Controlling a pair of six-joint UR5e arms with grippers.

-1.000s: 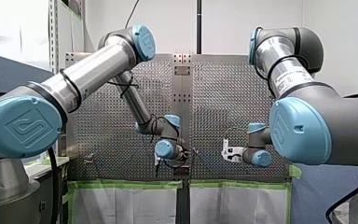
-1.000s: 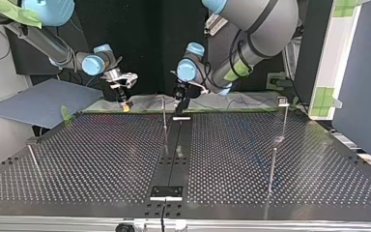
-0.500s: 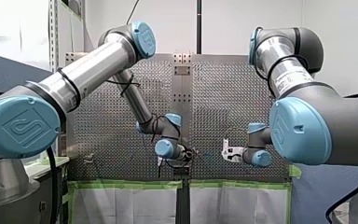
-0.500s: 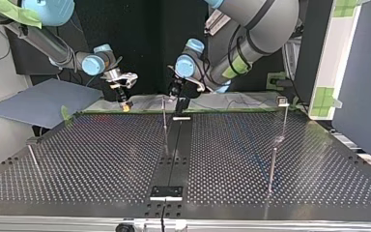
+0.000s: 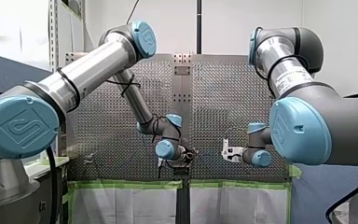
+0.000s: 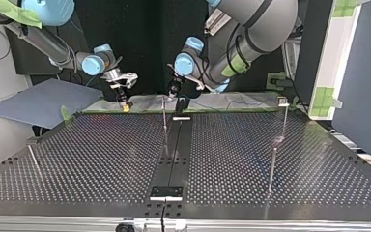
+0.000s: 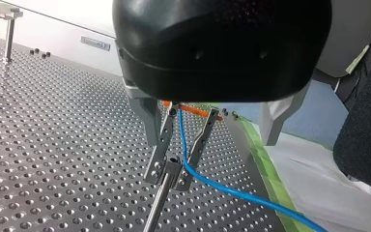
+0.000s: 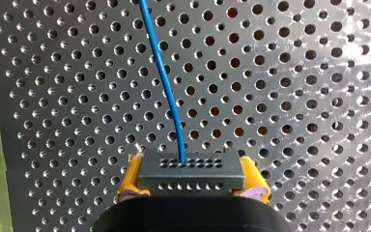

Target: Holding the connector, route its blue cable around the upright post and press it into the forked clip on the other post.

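Connector (image 8: 191, 171), one: clamped between the yellow pads of my right pincer (image 8: 192, 180), over the bench (image 8: 294, 96). Blue cable (image 8: 166, 82), one: ran from the connector and passed between my left pincer's (image 7: 170, 176) two parted metal fingers, astride one post (image 7: 157, 208).

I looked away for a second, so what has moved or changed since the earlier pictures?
My left gripper has shifted toward the top view's left, up to the post with the forked clip. My right gripper has not moved and stays shut on the connector, the blue cable still leading from it.
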